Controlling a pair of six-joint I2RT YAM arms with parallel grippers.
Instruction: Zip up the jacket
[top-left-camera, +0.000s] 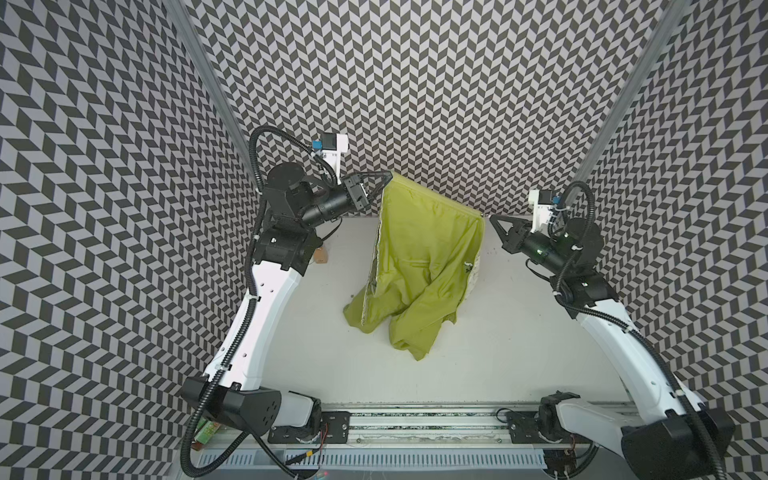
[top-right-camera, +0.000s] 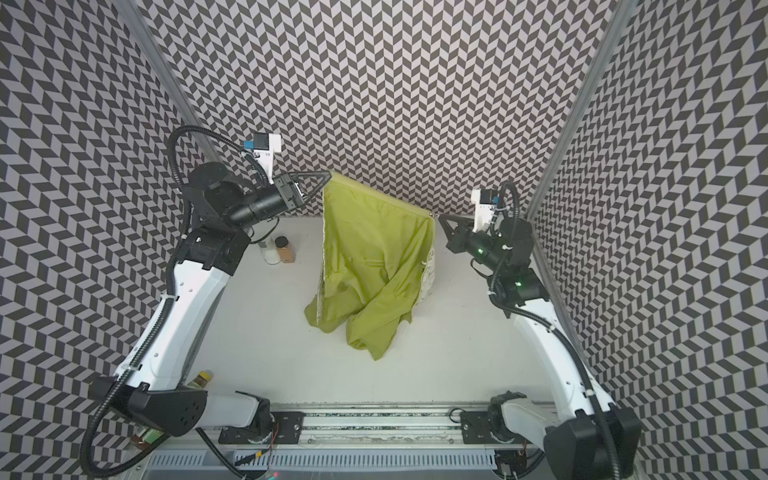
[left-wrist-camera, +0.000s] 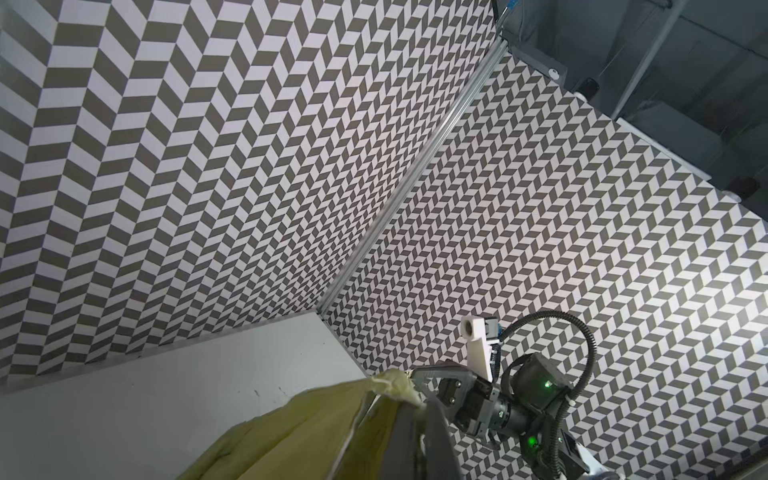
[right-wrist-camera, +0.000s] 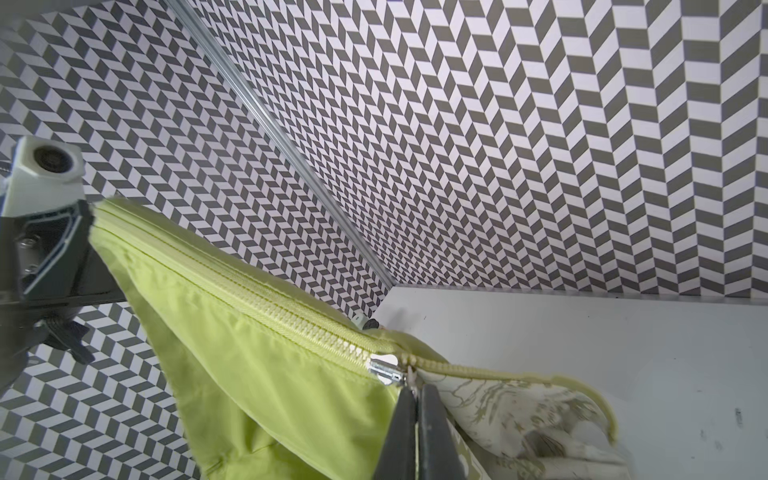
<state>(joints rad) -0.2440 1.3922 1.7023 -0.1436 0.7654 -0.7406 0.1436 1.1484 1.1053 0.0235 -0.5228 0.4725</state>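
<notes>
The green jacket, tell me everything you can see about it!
The jacket is thin, shiny lime-green cloth with a cream, doodle-printed lining. Its zipper is stretched in the air between the left gripper and the right gripper, which pinches it at the silver slider. The rest hangs crumpled onto the white table.

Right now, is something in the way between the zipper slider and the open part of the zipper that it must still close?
Nothing visible blocks it. The right gripper pinches the zipper slider by its tab. Ahead, the open zipper tape lies slack and curved over the jacket lining, which might slow it.
</notes>
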